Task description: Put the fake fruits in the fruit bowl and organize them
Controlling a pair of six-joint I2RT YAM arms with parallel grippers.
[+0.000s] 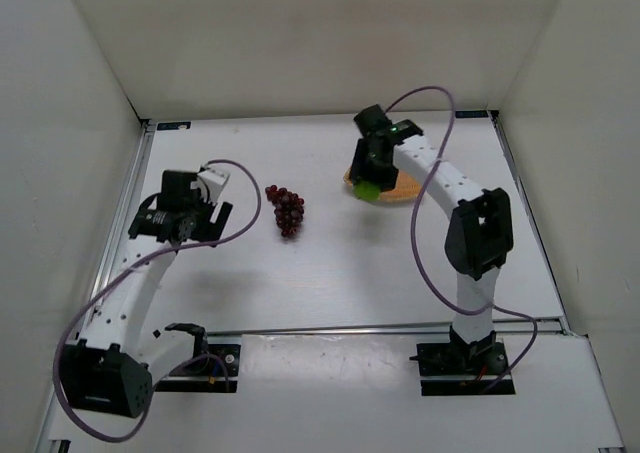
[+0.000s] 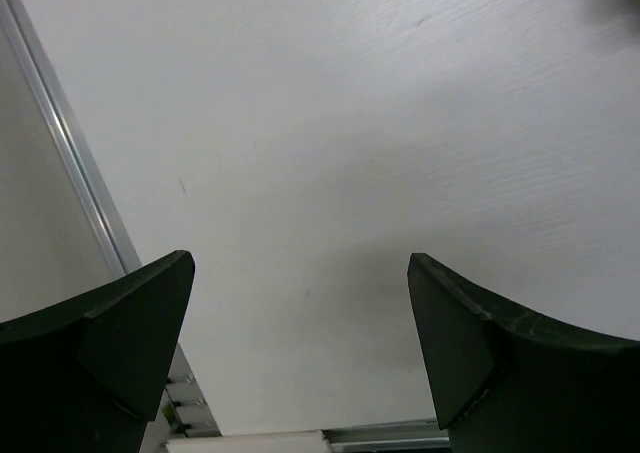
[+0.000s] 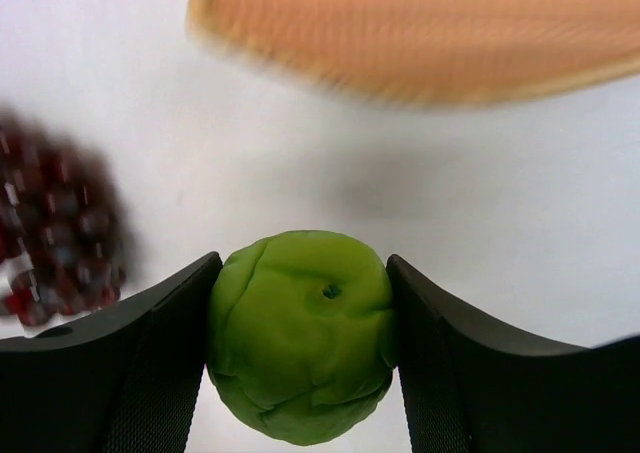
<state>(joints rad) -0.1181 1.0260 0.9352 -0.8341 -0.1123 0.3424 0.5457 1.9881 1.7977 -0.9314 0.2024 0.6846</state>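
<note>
**Mia:** Where is the green fruit (image 3: 300, 338)?

**Tom:** The right hand (image 1: 367, 181) has it; its two dark fingers press on both sides of it. It is just beside the fruit bowl (image 1: 402, 189), at the bowl's left edge and not inside yet.

**Mia:** And the grapes (image 1: 286, 210)?

**Tom:** They lie on the white desk (image 1: 340, 273), well apart from the bowl, on its left. The left hand (image 2: 300, 338) is even farther from the bowl than the grapes; its fingers are spread wide with nothing between them, only bare desk under it.

**Mia:** What could go wrong?

**Tom:** I think the fruit could land outside the bowl if the hand lets go too soon; it is not over the middle yet. It is round, so it could roll away; the bowl is low, so its rim may not stop a fast roll. The fingers could also bump the rim and push the light bowl along the smooth desk.

**Mia:** What do the things feel like, do you think?

**Tom:** The fruit is bright green and round, a bit lumpy, with a small dimple on top; it looks like soft plastic or foam, so it may squash or slip. The bowl is tan-orange and woven, with thin ribs; it looks rough. The grapes are dark red, a bumpy bunch of little shiny balls; a hand may only catch a few of them, so I think they will be harder to pick up.
</note>
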